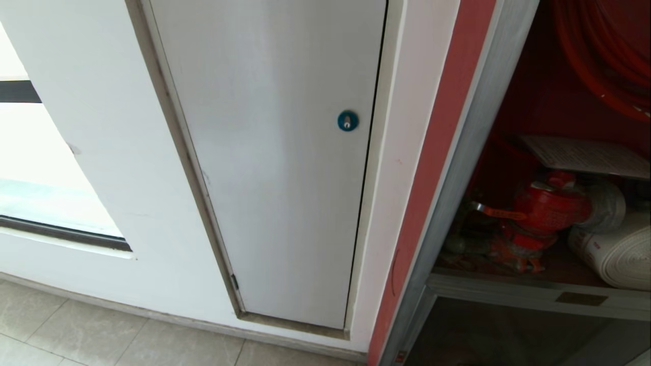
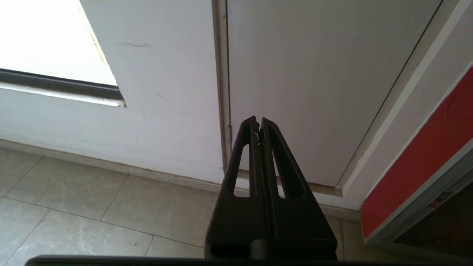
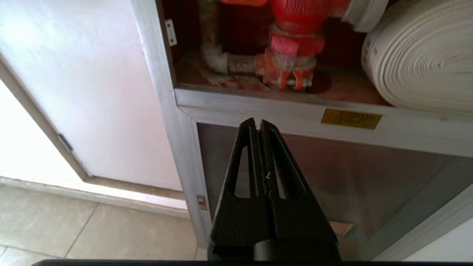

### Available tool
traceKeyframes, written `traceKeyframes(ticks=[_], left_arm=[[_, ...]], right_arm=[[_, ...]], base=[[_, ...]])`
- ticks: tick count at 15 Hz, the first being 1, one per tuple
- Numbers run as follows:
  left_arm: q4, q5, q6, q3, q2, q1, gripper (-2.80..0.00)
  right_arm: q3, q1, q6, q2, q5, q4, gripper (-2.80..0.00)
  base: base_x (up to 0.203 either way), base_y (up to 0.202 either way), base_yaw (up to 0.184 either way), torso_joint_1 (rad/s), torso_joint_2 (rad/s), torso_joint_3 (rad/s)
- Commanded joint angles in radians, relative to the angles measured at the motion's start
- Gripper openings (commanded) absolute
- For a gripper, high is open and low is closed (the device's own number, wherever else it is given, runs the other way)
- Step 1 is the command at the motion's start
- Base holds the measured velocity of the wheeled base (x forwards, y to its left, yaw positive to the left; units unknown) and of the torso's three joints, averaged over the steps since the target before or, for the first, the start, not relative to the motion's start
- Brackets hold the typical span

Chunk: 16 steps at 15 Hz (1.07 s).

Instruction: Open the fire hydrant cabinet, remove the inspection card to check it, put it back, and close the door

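A white wall [image 1: 101, 168] fills the left and middle of the head view, with a window [image 1: 30, 152] at its far left and pale floor tiles [image 1: 76, 330] below. Set into the wall is a white panel [image 1: 274, 168] with a round blue lock [image 1: 348, 120] near its right edge. To the right of the panel, past a red strip [image 1: 432, 168], stands the cabinet [image 1: 457, 168] in its silver frame, its upper compartment showing uncovered; the door itself cannot be made out in any view. Inside, a red coiled hose [image 1: 605, 56] hangs at the top right, a white rolled hose [image 1: 618, 249] lies on the cabinet floor at the right, and the red valve [image 1: 544, 213] stands left of it. The card [image 1: 585, 155] lies roughly flat just above the valve. Below the shelf rail, which carries a small yellow label [image 3: 351, 118], is a dark glass panel [image 3: 332, 177]. Neither arm shows in the head view. The left gripper [image 2: 258, 123] points at the lower left part of the white panel, jaws pressed together and empty. The right gripper [image 3: 258, 125] points at the rail under the valve, jaws likewise closed on nothing.
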Motion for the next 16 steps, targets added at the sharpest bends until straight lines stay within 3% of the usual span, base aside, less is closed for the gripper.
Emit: traceKeyframes(ticks=[1,5,11,14,16], left_arm=[[0.0,0.0,-0.001,0.0,0.001,0.0,-2.8],[0.0,0.0,-0.001,0.0,0.001,0.0,-2.8],[0.0,0.0,-0.001,0.0,0.001,0.0,-2.8],[0.0,0.0,-0.001,0.0,0.001,0.0,-2.8],[0.0,0.0,-0.001,0.0,0.001,0.0,-2.8]], right_arm=[[-0.109,0.001,-0.017,0.163,0.0,0.005,-2.8],[-0.259,0.0,-0.187,0.405,-0.007,-0.029,-2.8],[-0.489,-0.001,-0.411,0.716,-0.023,0.034,-2.8],[-0.582,-0.002,-0.541,0.874,-0.109,0.055,-2.8],[-0.63,-0.003,-0.686,0.964,-0.213,0.077,-2.8]], base=[[0.0,0.0,0.0,0.0,0.0,0.0],[0.0,0.0,0.0,0.0,0.0,0.0],[0.0,0.0,0.0,0.0,0.0,0.0],[0.0,0.0,0.0,0.0,0.0,0.0],[0.0,0.0,0.0,0.0,0.0,0.0]])
